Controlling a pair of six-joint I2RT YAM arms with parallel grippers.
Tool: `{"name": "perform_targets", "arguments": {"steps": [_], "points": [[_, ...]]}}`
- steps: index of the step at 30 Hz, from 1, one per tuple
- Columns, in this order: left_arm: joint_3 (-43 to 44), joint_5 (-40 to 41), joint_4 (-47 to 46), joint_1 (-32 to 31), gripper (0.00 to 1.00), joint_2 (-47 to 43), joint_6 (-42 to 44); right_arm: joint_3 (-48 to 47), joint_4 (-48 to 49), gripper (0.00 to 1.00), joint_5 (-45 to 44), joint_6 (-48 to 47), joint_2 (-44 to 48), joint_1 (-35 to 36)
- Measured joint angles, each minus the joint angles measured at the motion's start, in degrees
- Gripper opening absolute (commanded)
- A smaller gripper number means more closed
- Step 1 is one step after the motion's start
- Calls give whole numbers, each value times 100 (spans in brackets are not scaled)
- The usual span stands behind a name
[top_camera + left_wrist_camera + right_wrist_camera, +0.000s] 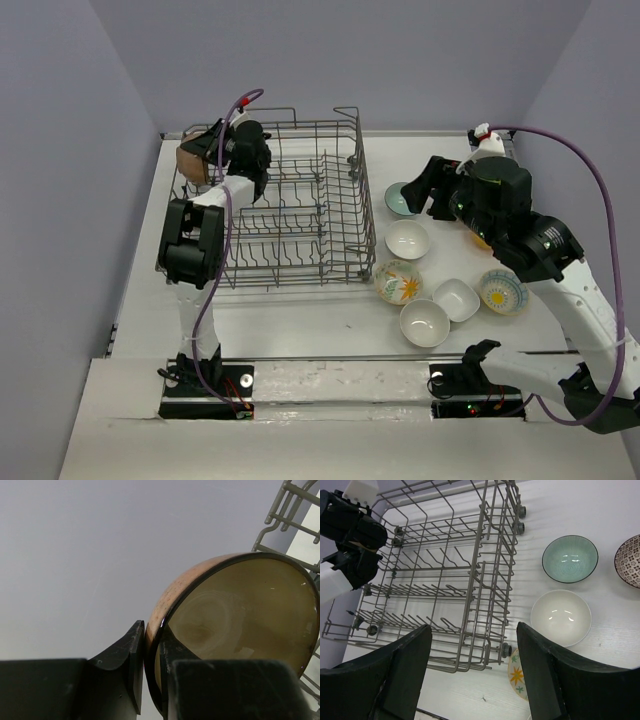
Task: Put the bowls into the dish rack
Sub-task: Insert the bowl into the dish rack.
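- Grey wire of the dish rack [290, 215] fills the middle of the top view. I see no bowl between its tines, so I judge the loading is only at its beginning.
- At the far left corner of the rack, the left gripper [207, 148] carries a brown bowl [188, 163]. At least six other bowls wait on the white table [300, 320] to the right of the rack, among them a teal bowl [398, 198], a white bowl [407, 240] and a floral bowl [398, 282]. The right gripper [428, 190] hangs just beside the teal bowl.
- From the left wrist, the fingers are pressed together on the rim of the brown bowl, one inside and one outside. The bowl stands on its edge, with rack wire behind it.
- From the right wrist, the jaws stand wide apart and hold nothing. Below them are the empty rows of tines, and a dark patterned bowl [629, 560] shows at the edge.
- The table is plain and matte; the walls [350, 50] are a pale lilac grey.
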State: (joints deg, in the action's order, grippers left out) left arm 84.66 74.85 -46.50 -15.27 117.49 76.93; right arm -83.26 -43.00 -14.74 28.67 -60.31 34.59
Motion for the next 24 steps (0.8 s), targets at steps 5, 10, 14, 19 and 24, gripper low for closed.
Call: {"name": "perform_targets", "arguments": {"steps": [5, 10, 14, 19, 24], "points": [[-46, 7, -35, 0, 0, 26, 20, 68, 17, 74, 13, -4, -7, 0], [-46, 17, -70, -7, 0, 125, 46, 72, 20, 75, 13, -28, -9, 0], [-46, -24, -101, -33, 0, 293, 76, 72, 20, 75, 13, -42, -9, 0], [-46, -50, -129, -85, 0, 382, 146, 72, 20, 75, 13, -42, -9, 0], [-46, -42, -164, -92, 0, 393, 177, 74, 20, 75, 13, -42, -9, 0]]}}
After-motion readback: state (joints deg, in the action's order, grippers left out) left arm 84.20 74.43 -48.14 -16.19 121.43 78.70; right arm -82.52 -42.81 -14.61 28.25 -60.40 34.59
